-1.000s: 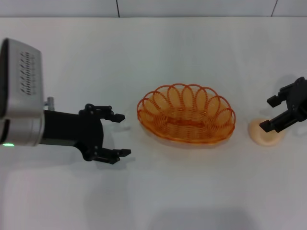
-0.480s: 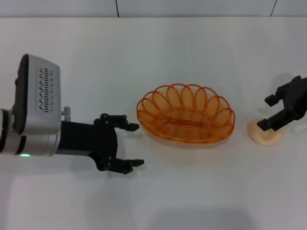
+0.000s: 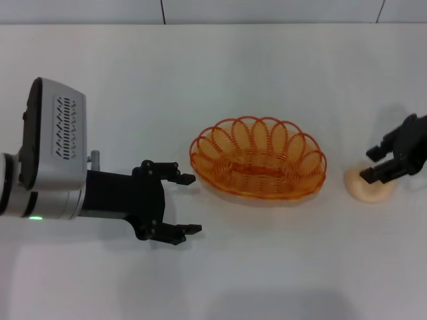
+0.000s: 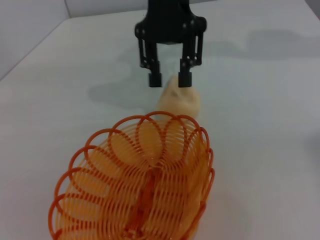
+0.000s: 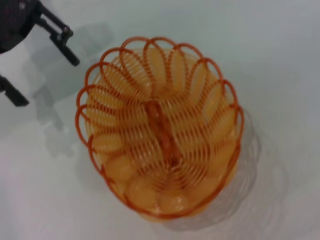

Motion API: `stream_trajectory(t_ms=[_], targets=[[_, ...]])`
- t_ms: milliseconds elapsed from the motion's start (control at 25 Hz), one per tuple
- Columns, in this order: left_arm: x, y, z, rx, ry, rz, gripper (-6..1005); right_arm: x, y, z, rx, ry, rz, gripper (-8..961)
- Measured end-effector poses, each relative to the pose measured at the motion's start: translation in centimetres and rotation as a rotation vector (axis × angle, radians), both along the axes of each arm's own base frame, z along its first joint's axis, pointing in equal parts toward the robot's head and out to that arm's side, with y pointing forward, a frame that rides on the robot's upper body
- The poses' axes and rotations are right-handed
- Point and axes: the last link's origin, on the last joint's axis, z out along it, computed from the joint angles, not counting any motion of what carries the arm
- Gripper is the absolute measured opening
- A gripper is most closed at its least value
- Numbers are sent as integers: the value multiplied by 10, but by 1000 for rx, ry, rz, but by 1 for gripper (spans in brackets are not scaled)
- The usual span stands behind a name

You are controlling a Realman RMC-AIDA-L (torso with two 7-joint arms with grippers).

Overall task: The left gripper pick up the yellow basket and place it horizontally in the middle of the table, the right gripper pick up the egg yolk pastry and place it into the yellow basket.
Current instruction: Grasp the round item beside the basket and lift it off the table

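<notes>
Basket [image 3: 259, 160] rests mid-table [image 3: 220, 80], empty; left gripper [image 3: 185, 204], spread wide, has edged closer and stops just beside it. Right gripper [image 3: 371, 165], unclenched, has dropped over the pastry [image 3: 369, 185]: pickup imminent.

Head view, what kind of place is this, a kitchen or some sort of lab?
Probably a robot test bench, not a kitchen: a bare white table holds only a yellow basket and one pastry, with the open left gripper beside the basket and the open right gripper over the pastry.
</notes>
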Motion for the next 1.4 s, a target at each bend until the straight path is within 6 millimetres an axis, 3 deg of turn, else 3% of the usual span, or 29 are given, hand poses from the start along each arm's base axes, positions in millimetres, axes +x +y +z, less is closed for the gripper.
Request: stream_trajectory(t_ms=[320, 760, 880, 1120, 1400], targets=[[2, 1, 2, 7, 1, -6, 814, 2, 1, -10, -5, -39, 7, 338], [0, 0, 2, 6, 5, -2, 814, 3, 1, -11, -11, -56, 15, 236], [0, 0, 2, 6, 5, -2, 814, 3, 0, -11, -14, -56, 14, 48], [0, -1, 2, 7, 5, 0, 814, 1, -2, -6, -21, -53, 21, 41], [-3, -1, 4, 16, 4, 11, 814, -28, -3, 19, 3, -40, 42, 39]])
